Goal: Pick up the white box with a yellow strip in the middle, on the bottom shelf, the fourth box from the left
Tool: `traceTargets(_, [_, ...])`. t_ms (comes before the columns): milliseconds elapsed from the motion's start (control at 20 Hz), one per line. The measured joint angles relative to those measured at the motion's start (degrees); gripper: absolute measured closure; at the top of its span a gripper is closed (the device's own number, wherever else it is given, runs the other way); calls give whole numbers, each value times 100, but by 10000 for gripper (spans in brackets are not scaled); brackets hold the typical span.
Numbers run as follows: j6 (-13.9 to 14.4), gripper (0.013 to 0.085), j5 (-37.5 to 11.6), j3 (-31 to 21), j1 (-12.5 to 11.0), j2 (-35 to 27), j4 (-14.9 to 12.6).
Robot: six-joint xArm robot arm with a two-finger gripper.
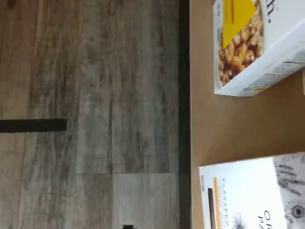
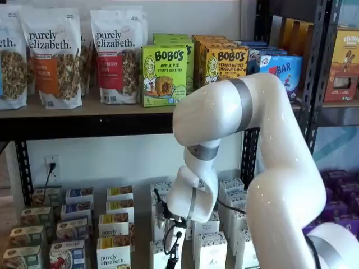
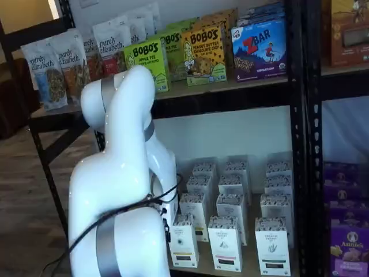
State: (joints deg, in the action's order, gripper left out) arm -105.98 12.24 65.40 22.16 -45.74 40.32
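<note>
Tall white boxes with speckled top bands stand in rows on the bottom shelf (image 3: 203, 267). The front box of their leftmost row shows in both shelf views (image 3: 183, 243) (image 2: 157, 255). The wrist view shows one such white box (image 1: 252, 195) with an orange-yellow strip, lying close on the tan board (image 1: 228, 129). My gripper (image 2: 171, 252) hangs low in front of that row. Only dark parts and a cable loop show, so I cannot tell whether the fingers are open. The arm hides most of the gripper in the other shelf view.
A shorter white "purely elizabeth" box (image 1: 257, 43) with a yellow band sits next to the white box, and more of them (image 2: 114, 249) stand to its left. Bags and Bobo's boxes (image 2: 164, 75) fill the upper shelf. Black uprights (image 3: 300, 144) flank the rack. Wood floor (image 1: 95, 114) lies before the shelf edge.
</note>
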Motion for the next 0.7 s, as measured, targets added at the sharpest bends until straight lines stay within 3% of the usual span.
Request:
traceTargets(400, [-337,130,108,298,-126,-134,269])
traceTargets(700, [-38,130,228,623,-237,-315,-127])
